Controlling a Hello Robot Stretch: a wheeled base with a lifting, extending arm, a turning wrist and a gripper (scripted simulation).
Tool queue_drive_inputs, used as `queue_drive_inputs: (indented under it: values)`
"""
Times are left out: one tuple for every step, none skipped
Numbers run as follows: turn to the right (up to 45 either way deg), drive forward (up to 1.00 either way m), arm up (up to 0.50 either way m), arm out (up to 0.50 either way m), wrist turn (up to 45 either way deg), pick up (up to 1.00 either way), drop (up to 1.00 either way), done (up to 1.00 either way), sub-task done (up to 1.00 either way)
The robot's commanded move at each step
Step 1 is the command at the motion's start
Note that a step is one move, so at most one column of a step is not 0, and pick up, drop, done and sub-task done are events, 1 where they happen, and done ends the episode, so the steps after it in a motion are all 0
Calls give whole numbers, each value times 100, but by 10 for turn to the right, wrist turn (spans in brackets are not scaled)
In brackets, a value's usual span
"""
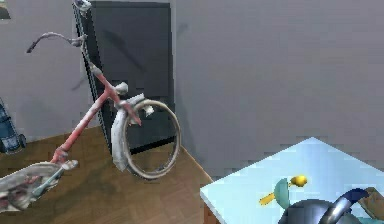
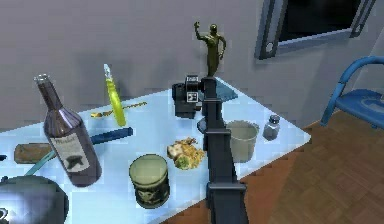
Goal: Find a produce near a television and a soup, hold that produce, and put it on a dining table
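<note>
In the forward view a red bicycle [image 1: 95, 110] leans before a dark door [image 1: 135, 60]. At the lower right is the corner of a light blue table [image 1: 250, 185], with a small yellow and teal thing [image 1: 285, 188] and a dark rounded pot [image 1: 320, 212] on it. In the arm side view the table [image 2: 140, 130] carries a wine bottle [image 2: 68, 135], a yellow spray bottle [image 2: 114, 95], a cup [image 2: 242, 140], a shaker [image 2: 271, 125] and a gilt statue [image 2: 210, 45]. A dark framed screen [image 2: 315, 25], likely the television, hangs on the wall beyond. The arm [image 2: 220, 160] reaches out over the tabletop, and the gripper [image 2: 182, 100] sits near the statue's base. Things stand behind its far end, so I cannot tell whether it holds anything or how the fingers are set. A pale knobbly lump [image 2: 185, 153], probably the produce, lies on the table just beside a tin can [image 2: 150, 182], which is likely the soup. It lies close against the bar's left flank, lower in the picture than the fingers. The reach has probably overshot it, so the arm would need to draw in. The lump is roundish, with no clear long axis.
</note>
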Motion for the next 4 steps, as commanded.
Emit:
queue_drive_inputs:
  values:
    - [0,0,10,0,0,0,0,0,0]
    - [0,0,2,0,0,0,0,0,0]
    - [0,0,0,0,-450,0,0,0,0]
    - [0,0,0,0,-450,0,0,0,0]
